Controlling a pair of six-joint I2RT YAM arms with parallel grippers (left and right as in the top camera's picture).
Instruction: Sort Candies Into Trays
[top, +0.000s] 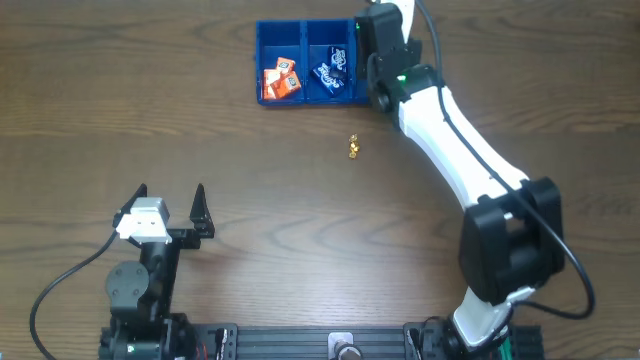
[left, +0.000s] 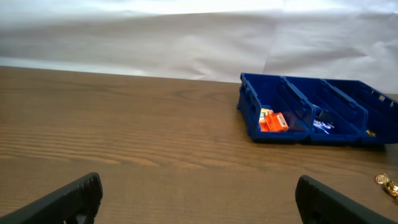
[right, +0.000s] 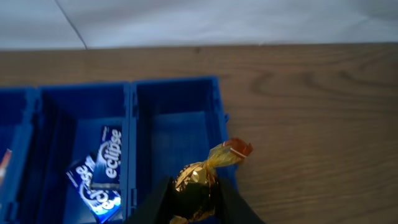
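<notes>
The right gripper (right: 194, 208) is up at the far side of the table (top: 150, 110), its fingers closed snugly on a gold candy (right: 196, 180), with the twisted wrapper tail sticking out to one side. From its own camera it hangs about over the rim of the blue tray (right: 174, 86), right at the edge of the end bin (right: 177, 134), which already has a gold candy inside. The middle bin beside it has blue packets (right: 99, 174), and the bin at the other end has orange candies (top: 282, 80). So I'd say the step in hand is dropping this gold one into the end bin. The sorting looks most of the way done, since just one loose candy (top: 354, 149), also gold, lies on the wood a little short of the tray. To do the drop well, I'd want the gripper carried a touch further in, so the candy sits over the bin floor and not the wall, then brought low and opened fully. That round shape could roll or bounce off the rim, and the wrapper tail might snag on a finger. The left gripper (top: 170, 205) sits well apart near its own base, fingers spread wide with nothing between them
</notes>
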